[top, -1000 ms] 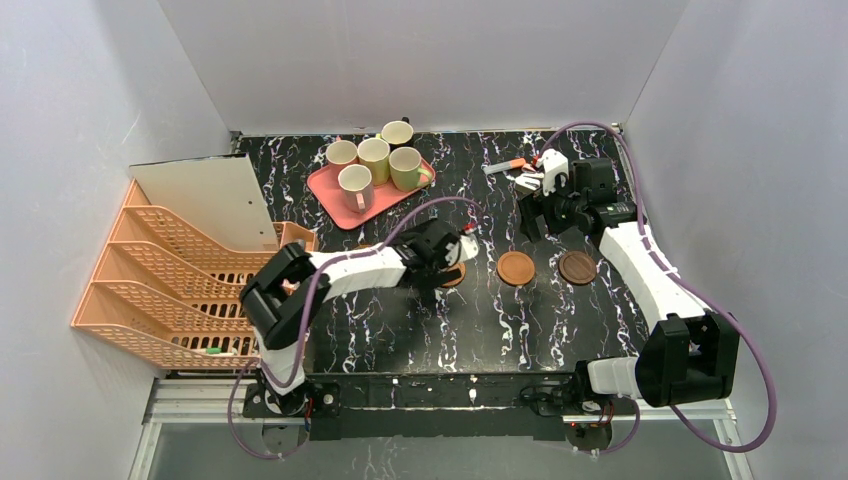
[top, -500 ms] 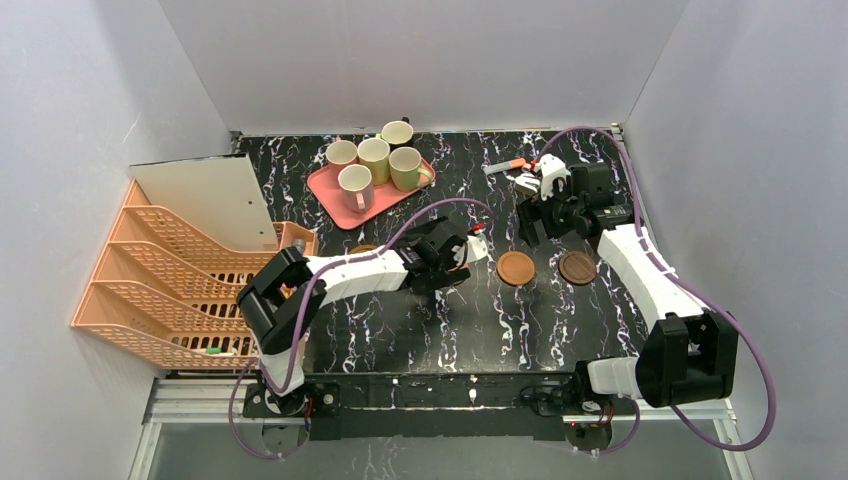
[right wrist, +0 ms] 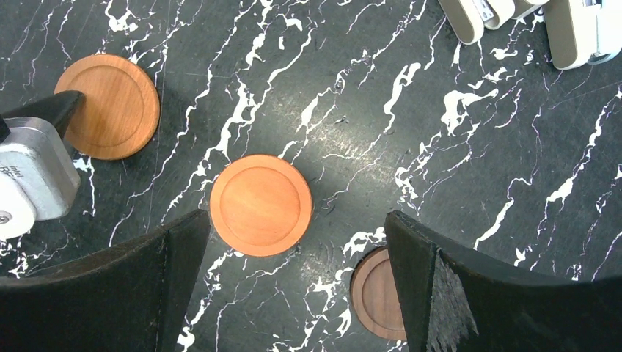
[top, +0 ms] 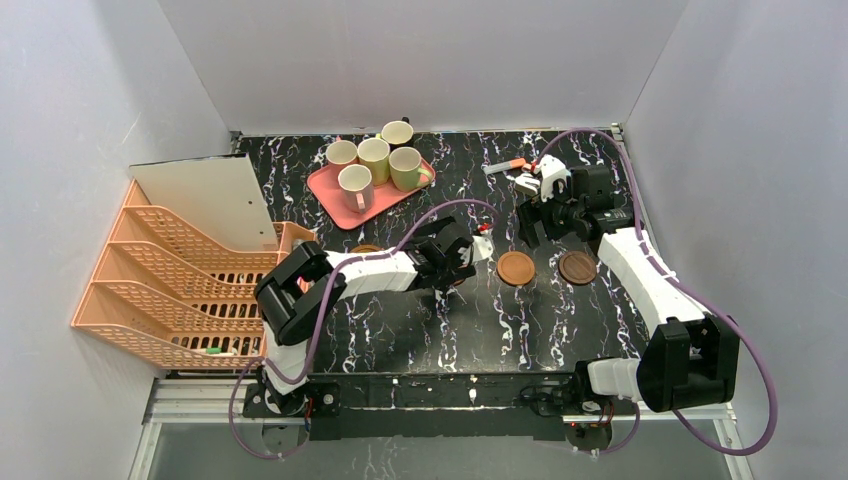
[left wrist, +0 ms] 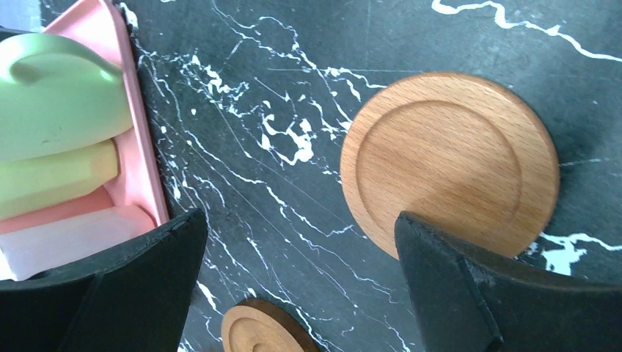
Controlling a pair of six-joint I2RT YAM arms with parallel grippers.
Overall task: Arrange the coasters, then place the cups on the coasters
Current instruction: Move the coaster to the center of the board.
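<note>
four wooden coasters (top: 516, 267) lie flat across the middle of the worktop (top: 420, 330), with the left pincer (left wrist: 301, 218) and right pincer (right wrist: 297, 216) poised near them, both spread wide and empty. the discs look light, stiff and thin, probably best pinched across the rim. farther back, five cups (top: 374, 160) crowd a pink tray (top: 325, 190); they look glazed, heavier and breakable, so the wall seems the safest hold.

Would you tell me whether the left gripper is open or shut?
Open: on the left gripper, fingers stand wide apart, nothing held between them; a coaster lies below.
</note>
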